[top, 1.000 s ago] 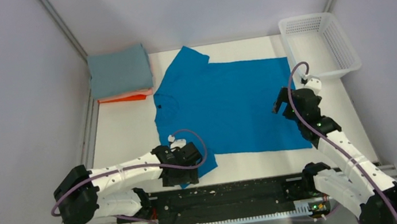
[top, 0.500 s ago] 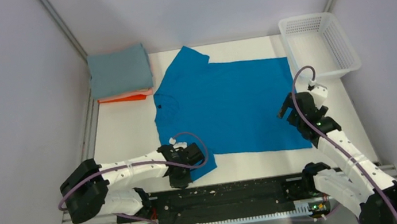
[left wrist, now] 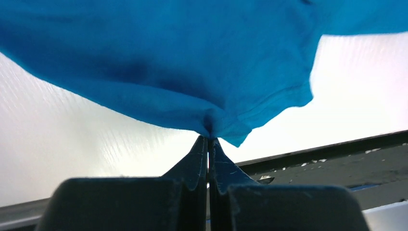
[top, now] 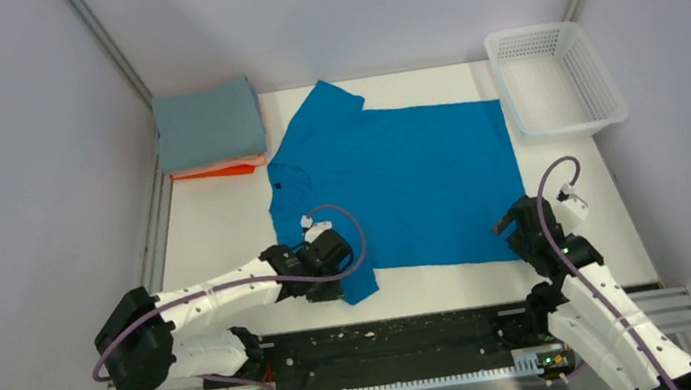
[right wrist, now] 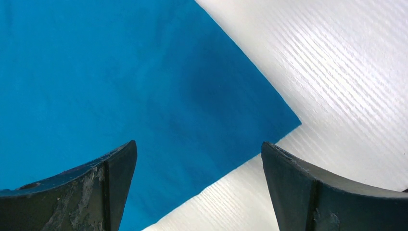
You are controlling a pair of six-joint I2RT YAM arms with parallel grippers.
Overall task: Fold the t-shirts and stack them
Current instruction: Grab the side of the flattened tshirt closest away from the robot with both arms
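A bright blue t-shirt (top: 400, 183) lies spread flat across the middle of the white table, collar toward the left. My left gripper (top: 338, 282) is shut on its near sleeve, and the left wrist view shows the blue cloth (left wrist: 192, 72) pinched and lifted off the table at my left gripper's tips (left wrist: 208, 139). My right gripper (top: 515, 228) stands open over the shirt's near right hem corner (right wrist: 284, 120), my right gripper's gap (right wrist: 199, 151) straddling the shirt's edge. Folded t-shirts form a stack (top: 209, 124) at the back left: grey-blue on top, pink and orange beneath.
A white mesh basket (top: 556, 76) stands at the back right corner. A black rail (top: 400, 334) runs along the table's near edge between the arm bases. Grey walls close in the left, right and back.
My left gripper has shut on the near sleeve and drawn it up and slightly away from the front edge. The right arm has moved nearer, down to the shirt's near right corner.
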